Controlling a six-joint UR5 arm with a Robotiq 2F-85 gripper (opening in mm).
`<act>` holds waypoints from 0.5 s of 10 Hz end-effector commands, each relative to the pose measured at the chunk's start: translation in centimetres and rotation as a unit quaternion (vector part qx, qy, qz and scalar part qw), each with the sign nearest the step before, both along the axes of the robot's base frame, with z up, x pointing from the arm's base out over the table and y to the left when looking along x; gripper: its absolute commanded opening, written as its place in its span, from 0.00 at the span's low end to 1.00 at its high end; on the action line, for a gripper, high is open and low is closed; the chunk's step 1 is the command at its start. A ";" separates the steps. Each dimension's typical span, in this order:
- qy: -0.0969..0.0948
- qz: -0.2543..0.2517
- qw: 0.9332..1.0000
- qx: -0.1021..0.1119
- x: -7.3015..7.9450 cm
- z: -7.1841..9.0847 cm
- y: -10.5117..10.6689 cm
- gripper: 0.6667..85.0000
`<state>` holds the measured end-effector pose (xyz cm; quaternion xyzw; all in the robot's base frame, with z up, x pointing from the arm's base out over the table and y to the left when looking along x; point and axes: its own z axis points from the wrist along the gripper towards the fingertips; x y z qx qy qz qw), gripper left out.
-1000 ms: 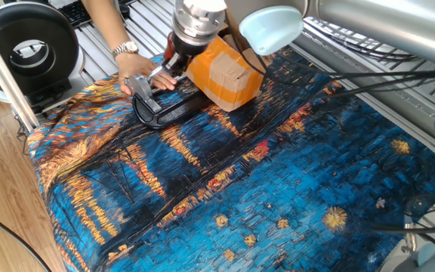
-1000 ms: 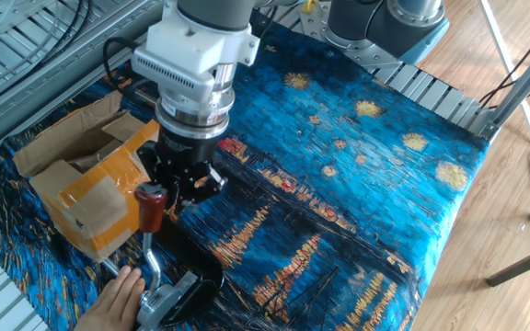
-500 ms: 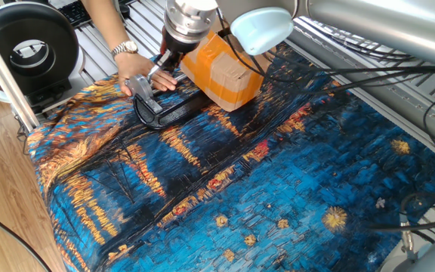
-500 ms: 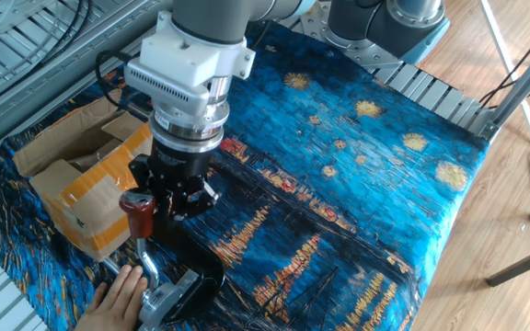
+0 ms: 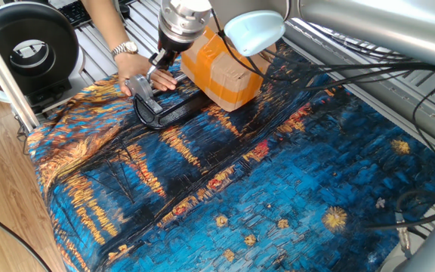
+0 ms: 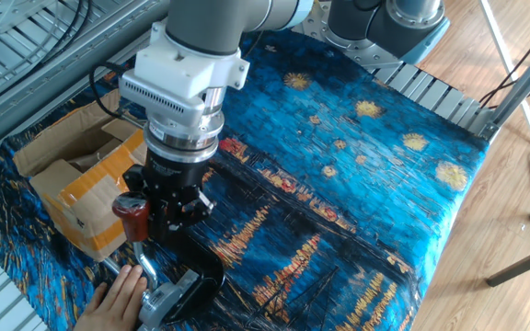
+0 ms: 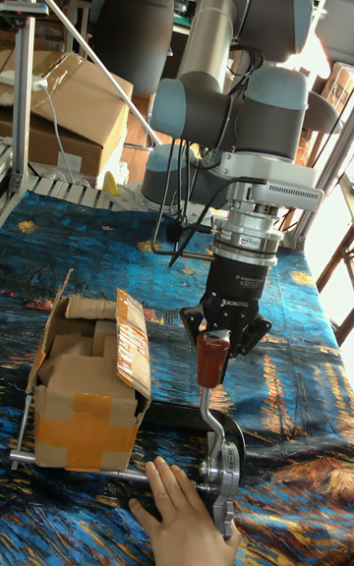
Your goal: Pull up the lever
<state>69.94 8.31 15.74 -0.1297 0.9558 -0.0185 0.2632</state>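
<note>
- Surface (image 5: 293,189), blue-patterned cloth: wide open room right of the work.
- Cardboard box (image 7: 88,394) just beside lever.
- Gripper (image 7: 218,335): fingers nearly shut, pressing against side of lever (image 7: 210,384) knob, rod near upright.
- Human hand (image 7: 182,517) at bracket; base partly hidden.

We see even, bright ambient light in all views, no hard shadows on the cloth (image 5: 278,181). Tall fixed view: strong backlight from 1–3 o'clock, window area blown out, glare on the arm shell (image 7: 285,124). One fixed view: specular highlights on the pale joint cap (image 5: 254,30) at 12 o'clock. Focus sharp at centre; slight softness toward the edges. No motion blur visible.
</note>
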 end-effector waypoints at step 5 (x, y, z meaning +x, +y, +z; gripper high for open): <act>0.025 0.004 1.000 -0.005 -2.3 0.3 -0.5 0.22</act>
